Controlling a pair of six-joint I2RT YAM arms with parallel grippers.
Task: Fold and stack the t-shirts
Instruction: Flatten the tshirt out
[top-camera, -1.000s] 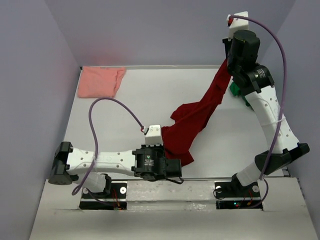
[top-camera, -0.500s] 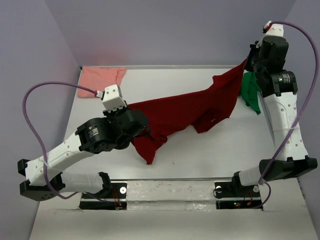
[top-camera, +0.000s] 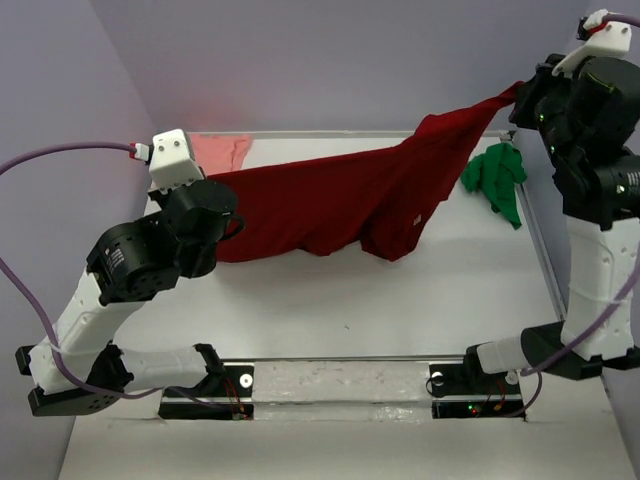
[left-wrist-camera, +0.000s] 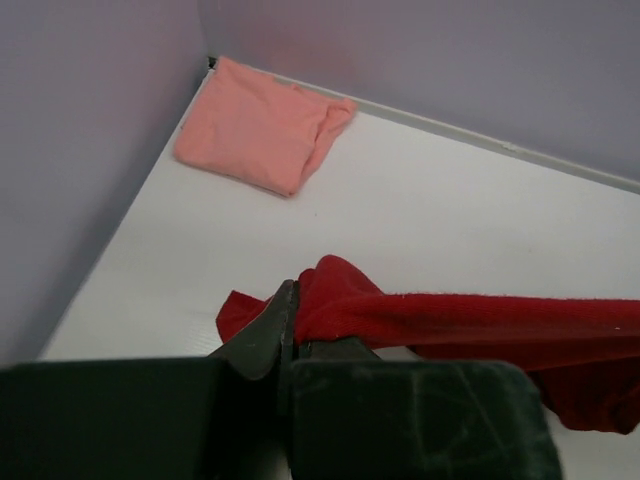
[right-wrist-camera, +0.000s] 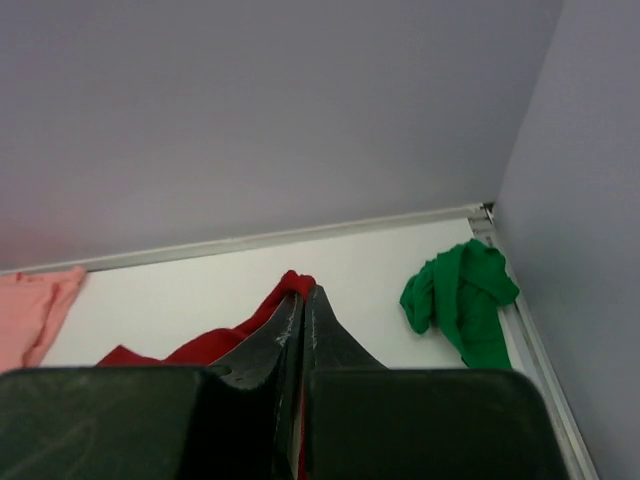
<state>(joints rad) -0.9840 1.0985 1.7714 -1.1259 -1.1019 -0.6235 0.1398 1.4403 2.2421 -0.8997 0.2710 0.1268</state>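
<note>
The dark red t-shirt (top-camera: 340, 195) hangs stretched in the air between both grippers, its lower part drooping toward the table. My left gripper (top-camera: 228, 215) is shut on its left end, seen in the left wrist view (left-wrist-camera: 293, 305) with cloth (left-wrist-camera: 440, 320) running off to the right. My right gripper (top-camera: 520, 95) is raised high at the back right and shut on the other end; red cloth (right-wrist-camera: 290, 285) peeks past the fingertips. The pale salmon pink t-shirt (top-camera: 222, 150) lies folded in the back left corner (left-wrist-camera: 262, 123). The bright green t-shirt (top-camera: 497, 180) lies crumpled at the back right (right-wrist-camera: 462, 297).
Purple walls close in the white table (top-camera: 340, 300) on the left, back and right. A metal rail (top-camera: 535, 250) runs along its right edge. Both arm bases sit at the near edge.
Both grippers have risen and moved apart, the left to the back left, the right up and right. The red shirt went from a diagonal drape to a wide spread off the table.
</note>
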